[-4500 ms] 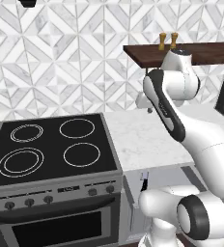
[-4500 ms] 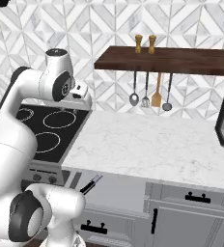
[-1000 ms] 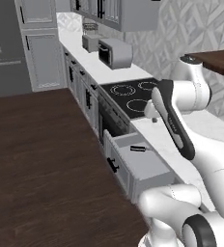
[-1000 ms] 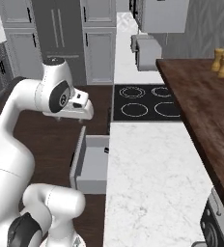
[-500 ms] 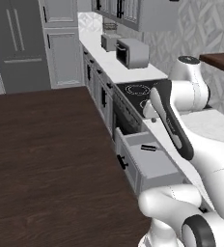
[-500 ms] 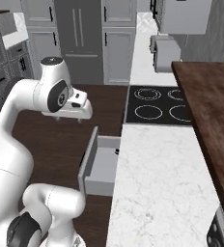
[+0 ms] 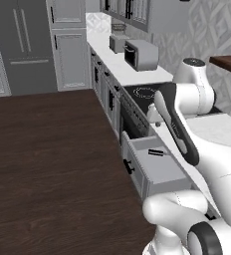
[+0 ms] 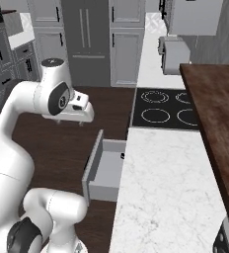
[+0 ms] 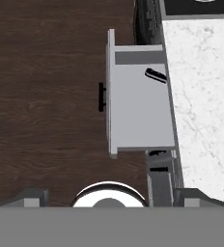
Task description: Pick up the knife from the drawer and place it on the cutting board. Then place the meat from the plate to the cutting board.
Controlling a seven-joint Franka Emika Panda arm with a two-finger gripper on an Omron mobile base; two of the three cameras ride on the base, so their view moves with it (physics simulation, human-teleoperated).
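The drawer [image 9: 140, 108] is seen pulled open, well below the gripper [image 8: 81, 120] — its jaws spread wide, nothing grasped. The knife [image 9: 155, 75] lies aslant near the drawer's back edge, by the counter [image 9: 201, 96] — only its black handle is made out.

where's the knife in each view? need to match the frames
Left base view: knife lies centre-right, in the open drawer, near the counter edge.
Right base view: a dark bit at the drawer's counter-side edge, centre, too small to be sure.
Hand view: upper centre-right, in the drawer's corner.
Shared landmark: the stove.
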